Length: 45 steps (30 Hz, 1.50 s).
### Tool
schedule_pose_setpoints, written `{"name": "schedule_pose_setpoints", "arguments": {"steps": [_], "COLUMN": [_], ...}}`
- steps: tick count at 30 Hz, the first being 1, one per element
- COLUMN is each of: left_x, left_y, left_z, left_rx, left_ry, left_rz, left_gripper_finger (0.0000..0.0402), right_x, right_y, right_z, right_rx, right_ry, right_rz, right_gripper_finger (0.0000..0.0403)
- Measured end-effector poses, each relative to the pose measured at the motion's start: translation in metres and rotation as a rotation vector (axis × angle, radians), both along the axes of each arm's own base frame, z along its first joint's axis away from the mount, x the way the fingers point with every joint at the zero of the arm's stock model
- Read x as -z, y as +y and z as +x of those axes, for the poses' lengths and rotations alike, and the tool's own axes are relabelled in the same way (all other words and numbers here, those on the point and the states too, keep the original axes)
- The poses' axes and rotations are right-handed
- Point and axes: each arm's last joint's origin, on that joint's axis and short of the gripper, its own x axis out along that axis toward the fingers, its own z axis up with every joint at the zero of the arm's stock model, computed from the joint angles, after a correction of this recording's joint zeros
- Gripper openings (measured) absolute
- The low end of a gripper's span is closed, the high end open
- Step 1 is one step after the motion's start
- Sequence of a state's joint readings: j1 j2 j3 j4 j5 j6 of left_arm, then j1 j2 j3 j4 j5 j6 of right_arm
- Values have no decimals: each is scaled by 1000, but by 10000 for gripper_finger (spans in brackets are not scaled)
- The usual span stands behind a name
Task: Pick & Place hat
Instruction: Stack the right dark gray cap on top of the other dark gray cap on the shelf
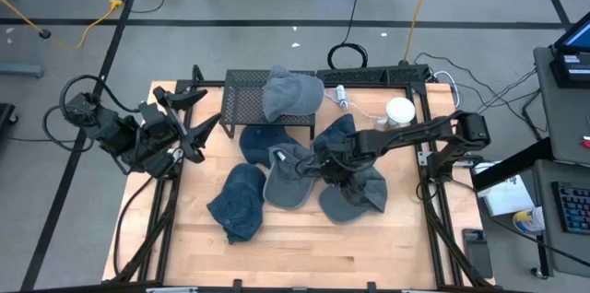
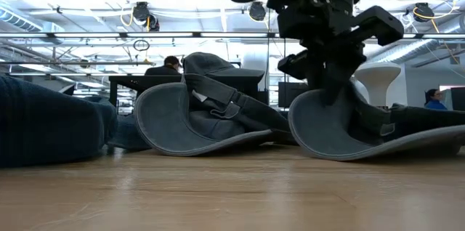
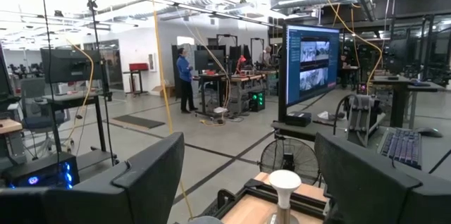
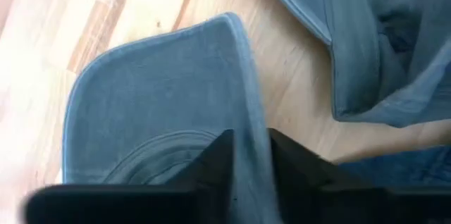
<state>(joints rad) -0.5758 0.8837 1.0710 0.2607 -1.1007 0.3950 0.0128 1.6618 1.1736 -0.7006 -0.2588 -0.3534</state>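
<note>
Several denim caps lie on the wooden table. My right gripper (image 1: pixel 339 179) (image 2: pixel 336 94) (image 4: pixel 250 145) reaches in from the table's right and is shut on a grey-blue cap (image 1: pixel 355 197) (image 2: pixel 349 131) near the table's middle. A grey cap (image 1: pixel 288 182) (image 2: pixel 196 115) lies just to its left, resting on its curved brim. Dark blue caps (image 1: pixel 238 203) (image 1: pixel 263 138) lie farther left. Another grey cap (image 1: pixel 290 93) sits on the black mesh basket (image 1: pixel 241 99). My left gripper (image 1: pixel 198 113) waits open at the table's left edge, holding nothing. My right gripper pinches the grey-blue cap between its two fingers, which come from above, pointing down. The side edge of the brim (image 4: pixel 243 76) runs in between the fingers (image 4: pixel 215 157). The cap's curved brim (image 2: pixel 327 151) rests on the table.
A white stand (image 1: pixel 399 111) (image 3: pixel 284 185) and cables lie at the table's far right. The basket stands at the far edge. Bare wood (image 1: pixel 304 247) stretches along the near side. People and desks show in the room beyond.
</note>
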Motion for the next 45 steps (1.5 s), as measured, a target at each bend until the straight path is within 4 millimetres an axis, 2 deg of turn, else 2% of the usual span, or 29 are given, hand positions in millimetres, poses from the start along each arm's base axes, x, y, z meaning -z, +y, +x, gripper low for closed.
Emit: {"name": "schedule_pose_setpoints", "arguments": {"steps": [3,6,9,16,24,31,37,45], "left_x": [0,0,0,0,0,0,0,0], "left_y": [0,0,0,0,0,2,5,8], "left_z": [0,0,0,0,0,0,2,5], "left_rx": [0,-1,-1,-1,-4,-10,-19,-43], "left_ry": [1,1,1,1,9,-8,-46,-43], "left_rz": [2,2,2,2,14,-10,-66,-59], "left_gripper_finger": [319,319,319,319,319,319,319,319], "right_x": [-3,-9,-24,-85,-152,-193,-217,-235], "right_y": [0,0,0,-1,-9,-17,-22,-24], "right_z": [-1,-4,-12,-44,-87,-110,-114,-93], "right_rx": [-2,12,51,203,533,753,901,948], "right_ry": [-8,-18,-43,-255,-630,-986,-1241,-1488], "right_rz": [0,4,17,65,58,-2,-106,-155], "right_gripper_finger": [15,13,8,5,5,5,5,5]}}
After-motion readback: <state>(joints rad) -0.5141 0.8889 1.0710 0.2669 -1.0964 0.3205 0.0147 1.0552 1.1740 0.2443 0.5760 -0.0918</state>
